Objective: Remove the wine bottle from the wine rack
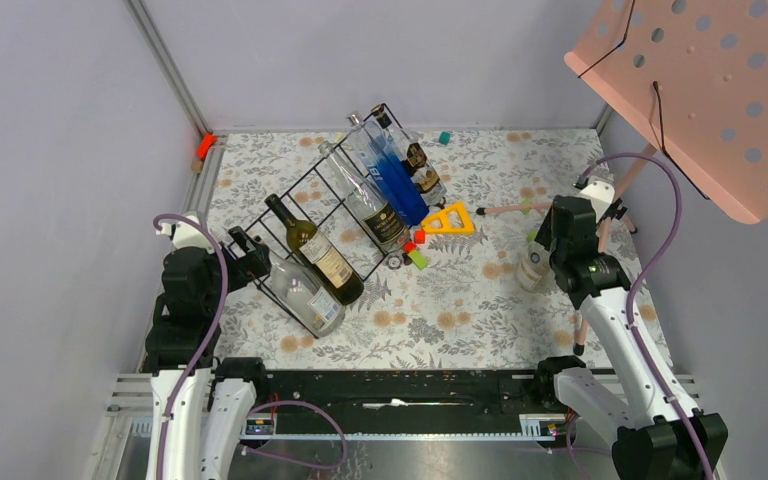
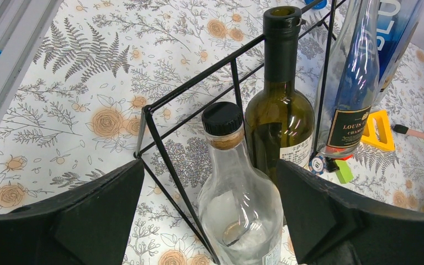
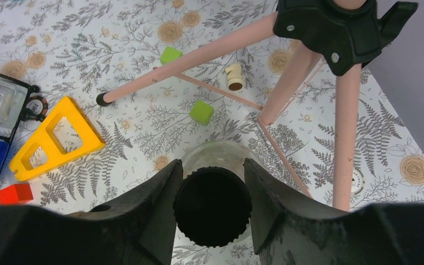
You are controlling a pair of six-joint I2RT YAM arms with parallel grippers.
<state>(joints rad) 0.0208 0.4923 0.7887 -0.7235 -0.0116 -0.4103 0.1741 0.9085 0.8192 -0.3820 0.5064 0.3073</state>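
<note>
Floral-print surface [image 1: 460, 320], grey walls. Top view: wine rack [image 1: 312, 190] lies diagonally left of centre with several bottles in it. Left claw [image 1: 250, 258] sits at its near end. Clear bottle [image 1: 533, 268] stands well right of the rack, under right claw [image 1: 550, 245].

Left wrist: claw spread wide, flanking a capped bottle [image 2: 237, 204] in the rack, clear of it.

Right wrist: claw flanks the clear bottle's black cap, near pink stand legs [image 3: 210, 52].

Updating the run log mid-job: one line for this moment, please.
left gripper open, straddling clear black-capped bottle on black wire rack | right gripper flanking black cap of upright clear bottle on table, grip unclear
</note>
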